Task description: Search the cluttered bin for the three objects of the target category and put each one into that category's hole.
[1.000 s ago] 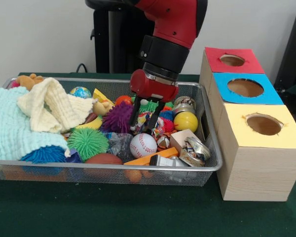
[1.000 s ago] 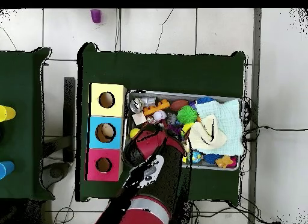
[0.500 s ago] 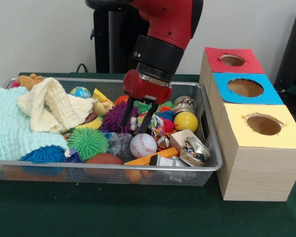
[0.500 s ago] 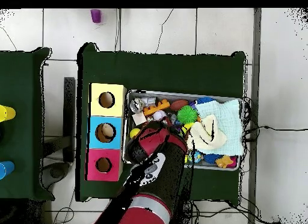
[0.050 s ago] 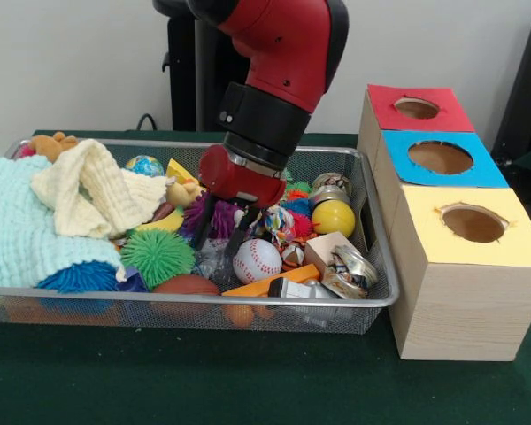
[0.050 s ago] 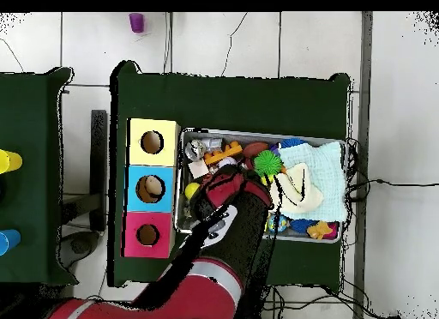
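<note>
The target category is not told by anything visible, so which three objects count cannot be settled; by the look of things the search is in its early part. The hand (image 5: 219,232) is down among the toys near the middle of the wire bin (image 5: 382,292), its two dark fingers (image 5: 201,223) spread apart and holding nothing, straddling the clear crumpled plastic just beside the baseball (image 5: 257,260). Nothing is on its way to the holes.

The bin is crowded: a green spiky ball (image 5: 157,256), a blue spiky ball (image 5: 81,278), a brown football (image 5: 186,285), a yellow ball (image 5: 334,217), a small globe ball (image 5: 145,165), a wooden block (image 5: 326,250), crushed cans (image 5: 354,269) in the corner nearest the boxes, an orange flat piece (image 5: 271,283) at the front rim, and a plush toy (image 5: 51,143) at the far corner. A pale green cloth (image 5: 16,221) with a cream cloth (image 5: 93,190) on top covers one end and may hide more.

Beside the bin on the green table (image 5: 248,381) stand three boxes in a row: yellow hole (image 5: 473,223), blue hole (image 5: 440,157), red hole (image 5: 416,108). From overhead the blue box's hole (image 6: 150,189) shows something pale inside, which may be a piece already dropped; the yellow (image 6: 152,142) and red (image 6: 147,235) look dark and empty. At best one of three seems done
</note>
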`<action>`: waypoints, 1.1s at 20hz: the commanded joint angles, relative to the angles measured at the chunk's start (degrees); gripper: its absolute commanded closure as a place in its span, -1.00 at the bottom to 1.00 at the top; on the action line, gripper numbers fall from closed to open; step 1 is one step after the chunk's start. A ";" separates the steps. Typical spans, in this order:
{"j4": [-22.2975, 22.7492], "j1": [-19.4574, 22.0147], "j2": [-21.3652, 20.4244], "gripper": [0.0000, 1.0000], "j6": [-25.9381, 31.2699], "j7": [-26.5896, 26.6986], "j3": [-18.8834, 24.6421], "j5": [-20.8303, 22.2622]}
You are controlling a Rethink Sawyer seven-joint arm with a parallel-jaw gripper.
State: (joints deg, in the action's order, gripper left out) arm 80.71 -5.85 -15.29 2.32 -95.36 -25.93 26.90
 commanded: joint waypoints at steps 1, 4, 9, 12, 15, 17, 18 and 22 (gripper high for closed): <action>-6.48 0.53 6.46 -1.00 -4.14 -4.62 0.79 1.96; -7.17 0.82 7.12 -1.00 -4.28 -4.57 1.01 1.80; -7.09 2.90 6.60 -1.00 -2.94 -3.40 4.55 2.26; -3.93 5.35 3.21 -1.00 0.10 -1.56 9.15 3.00; -0.24 8.15 -0.20 -1.00 2.55 0.20 13.30 3.76; 1.79 10.19 -1.76 -1.00 3.88 1.02 15.87 4.14; 2.62 10.97 -2.51 -1.00 4.80 1.37 16.97 4.10; 5.17 12.36 -4.79 -1.00 7.52 1.58 19.45 3.60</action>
State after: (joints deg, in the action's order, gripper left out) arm 79.69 3.48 -17.17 2.04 -95.36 -17.26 28.15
